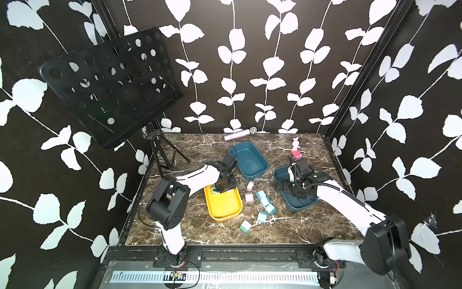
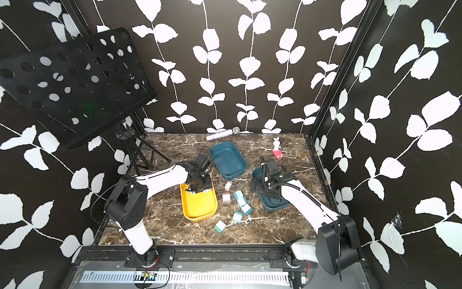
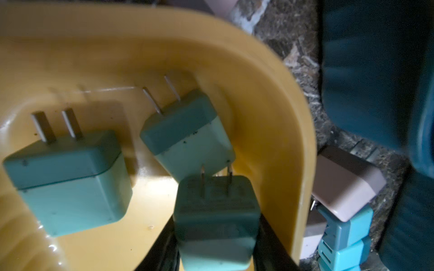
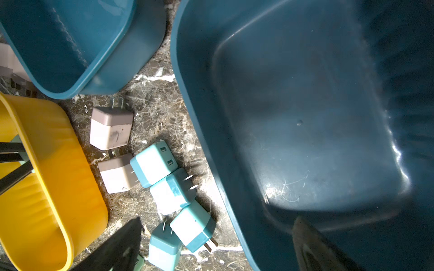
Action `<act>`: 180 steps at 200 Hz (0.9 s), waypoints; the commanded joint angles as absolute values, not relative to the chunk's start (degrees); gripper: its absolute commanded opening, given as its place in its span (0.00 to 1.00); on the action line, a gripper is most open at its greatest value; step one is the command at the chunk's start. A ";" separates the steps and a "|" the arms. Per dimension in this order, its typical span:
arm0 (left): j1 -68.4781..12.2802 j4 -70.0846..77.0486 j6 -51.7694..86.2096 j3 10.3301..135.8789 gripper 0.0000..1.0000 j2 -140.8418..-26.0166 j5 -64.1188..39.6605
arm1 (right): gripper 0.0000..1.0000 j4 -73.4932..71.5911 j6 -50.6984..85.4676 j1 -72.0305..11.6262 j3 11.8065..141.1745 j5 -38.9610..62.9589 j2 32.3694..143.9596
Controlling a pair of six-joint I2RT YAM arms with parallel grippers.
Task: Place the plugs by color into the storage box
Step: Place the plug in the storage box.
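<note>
We judge the mint green sort to be the step in hand, at the point of release. On the left, our left fingers (image 3: pixel 162 248) are closed tight on a held mint green plug (image 3: pixel 216 218), gripping its sides with the prongs pointing away from the wrist. It hangs inside the far end of the yellow box (image 1: pixel 226 218), just above the floor. Two mint green plugs (image 3: pixel 70 183) lie there, and the nearer of them almost touches the held one. The next move calls for spreading the fingers to let the plug drop beside its fellows, then lifting clear of the yellow wall.

In the middle, loose on the bench (image 1: pixel 287 230), lie two pink-beige plugs (image 1: pixel 249 197) and a crooked row of four light blue plugs (image 1: pixel 265 201). A last mint green plug (image 1: pixel 245 226) sits alone nearer the front. We think that one belongs to the left arm next.

Behind them stands the far blue box (image 1: pixel 255 174), which looks empty.

On the right, our right fingers (image 4: pixel 117 244) are spread wide and hold nothing. They hover over the rim of the near blue box (image 1: pixel 297 206), which is empty too, with the light blue row just beside it.
</note>
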State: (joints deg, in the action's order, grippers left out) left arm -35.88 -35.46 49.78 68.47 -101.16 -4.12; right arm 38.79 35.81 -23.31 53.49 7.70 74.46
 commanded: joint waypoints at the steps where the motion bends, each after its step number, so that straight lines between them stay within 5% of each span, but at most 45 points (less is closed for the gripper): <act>1: -36.04 -34.54 50.03 67.43 0.38 -102.02 -4.51 | 0.98 40.17 36.57 -23.60 52.65 6.60 73.25; 180: -39.77 -37.13 51.18 63.83 0.39 -97.58 -4.80 | 0.98 39.19 36.43 -23.58 52.44 7.78 74.64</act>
State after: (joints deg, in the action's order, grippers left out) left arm -39.24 -38.39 49.89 65.80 -98.24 -4.14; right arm 38.81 35.83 -23.31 53.49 7.94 74.28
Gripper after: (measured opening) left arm 0.434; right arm 0.976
